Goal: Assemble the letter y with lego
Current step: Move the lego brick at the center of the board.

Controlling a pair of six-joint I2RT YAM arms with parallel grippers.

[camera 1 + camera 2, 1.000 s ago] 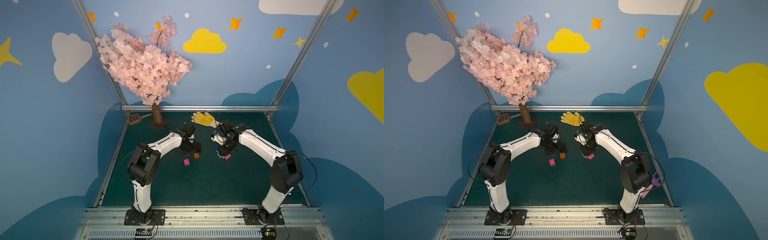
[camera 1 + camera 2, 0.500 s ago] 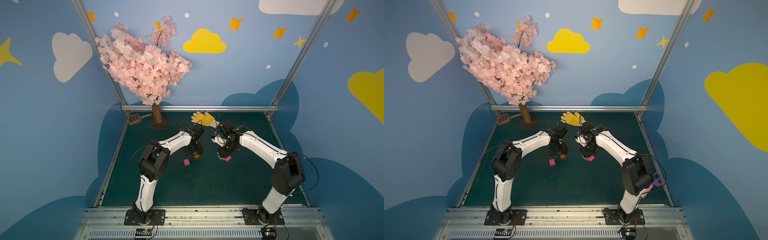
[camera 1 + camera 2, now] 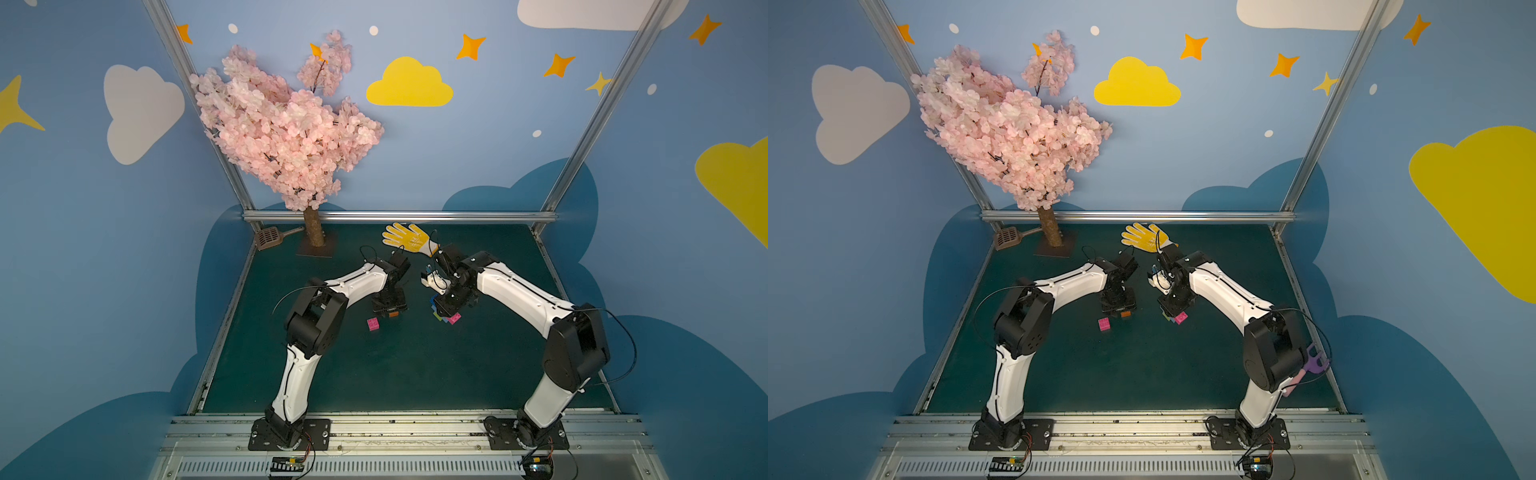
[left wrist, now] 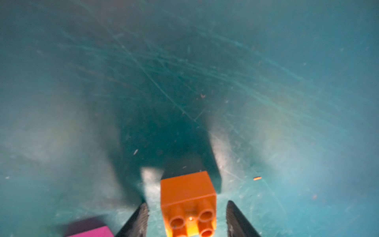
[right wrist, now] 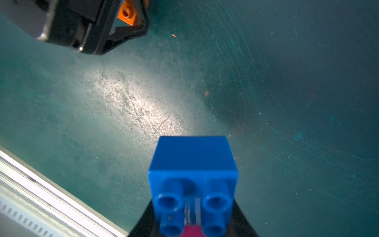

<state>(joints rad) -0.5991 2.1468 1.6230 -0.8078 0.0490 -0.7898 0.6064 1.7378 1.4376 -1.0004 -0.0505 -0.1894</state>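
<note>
Straddling small orange studded plastic brick (image 4: 187, 197) on green mat (image 4: 287, 82) with left gripper (image 4: 186, 204) partly open, not touching; clamping multicoloured joined-brick cluster (image 3: 451, 318) in right gripper (image 3: 445, 311).

Sky-blue walls (image 3: 83, 249) carried painted clouds (image 3: 409, 83) and orange stars (image 3: 471, 45); aluminium posts (image 3: 588, 124) framed a scratched dark-green table (image 3: 415, 365), a pink blossom tree (image 3: 282, 124) at its back.
</note>
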